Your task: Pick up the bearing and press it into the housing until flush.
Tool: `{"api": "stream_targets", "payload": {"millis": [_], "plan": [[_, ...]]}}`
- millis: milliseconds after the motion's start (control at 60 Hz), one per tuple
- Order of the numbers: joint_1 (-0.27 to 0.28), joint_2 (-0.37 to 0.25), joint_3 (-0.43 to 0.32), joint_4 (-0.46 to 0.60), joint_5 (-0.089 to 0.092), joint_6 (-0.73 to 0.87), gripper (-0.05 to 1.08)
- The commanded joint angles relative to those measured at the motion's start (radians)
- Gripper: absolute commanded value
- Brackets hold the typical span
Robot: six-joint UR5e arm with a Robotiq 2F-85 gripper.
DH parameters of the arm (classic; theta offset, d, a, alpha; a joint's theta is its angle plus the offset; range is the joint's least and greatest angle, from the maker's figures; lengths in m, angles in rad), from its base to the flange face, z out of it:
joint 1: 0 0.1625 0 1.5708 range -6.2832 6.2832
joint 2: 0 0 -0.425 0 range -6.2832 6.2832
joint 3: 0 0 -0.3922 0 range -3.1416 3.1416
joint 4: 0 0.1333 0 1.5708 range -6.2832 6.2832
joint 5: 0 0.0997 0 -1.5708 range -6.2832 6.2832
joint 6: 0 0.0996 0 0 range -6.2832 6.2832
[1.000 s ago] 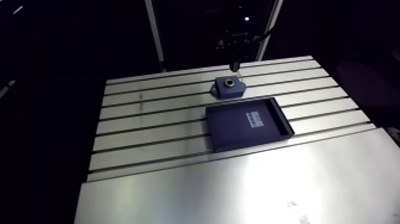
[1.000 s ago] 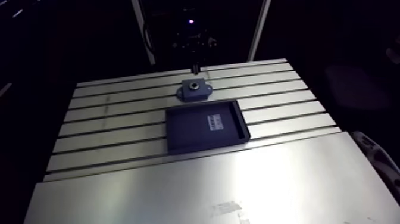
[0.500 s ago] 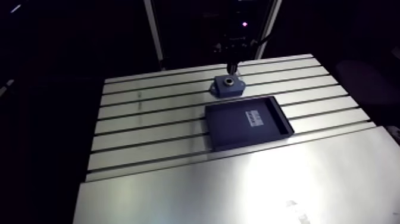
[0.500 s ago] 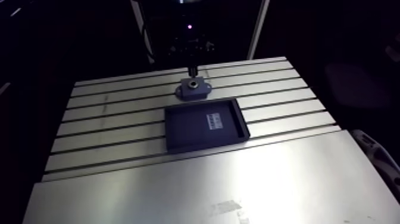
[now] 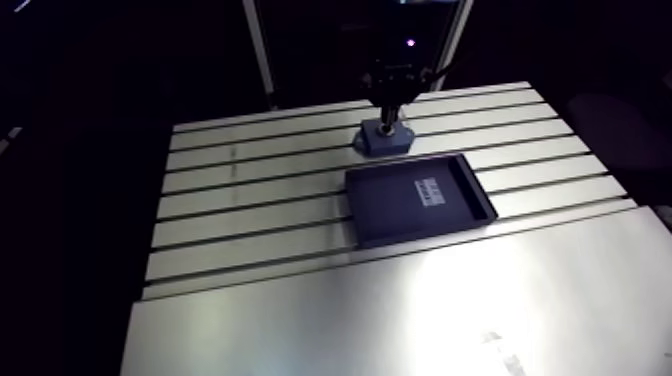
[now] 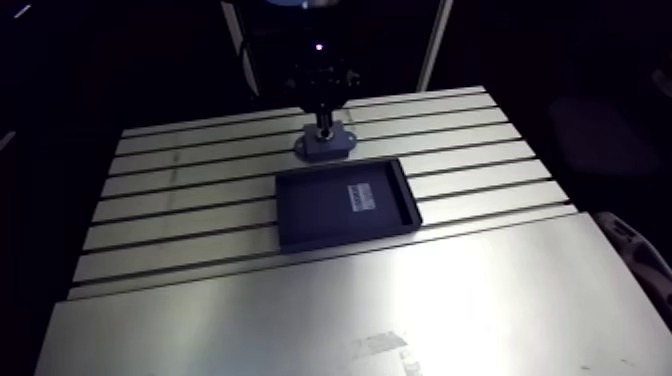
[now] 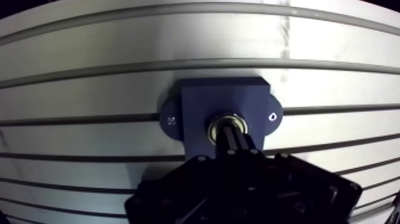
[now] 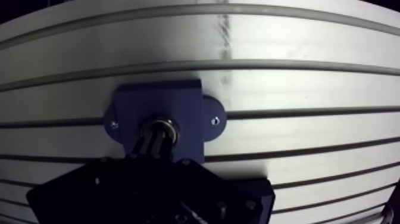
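— Far left of the arm view first?
— Only bare slotted worktop (image 5: 250,200) there, bright aluminium from near edge to far edge.

— Next along?
— A blue housing (image 5: 385,140), flat on the slats toward the worktop's far edge, at about twelve o'clock from the middle of the worktop.

— And the pincer?
— Pincer (image 5: 390,118) straight down onto the housing's top. Cannot tell whether apart, together or clamped: just a dark mass over the bore in the wrist view.

— Bearing?
— A metal ring, the bearing (image 7: 218,122), seated in the housing's round bore, directly under the pincer and seemingly in contact with it. Flush or proud: cannot tell.

— More on the housing?
— Two rounded ears (image 7: 169,110), one on either side of the bore, each with a small hole (image 7: 273,116).

— Further right?
— At about five o'clock from the housing, just beside it but apart, a dark shallow tray (image 5: 385,215). On its floor, toward the three o'clock side, a pale label (image 5: 432,191).
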Motion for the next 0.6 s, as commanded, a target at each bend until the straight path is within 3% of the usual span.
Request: {"api": "stream_targets", "payload": {"millis": [17,600], "plan": [[0.001,0.004,0.000,-0.014,0.002,-0.002,1.08],[0.000,0.015,-0.003,-0.011,0.004,-0.002,1.08]]}}
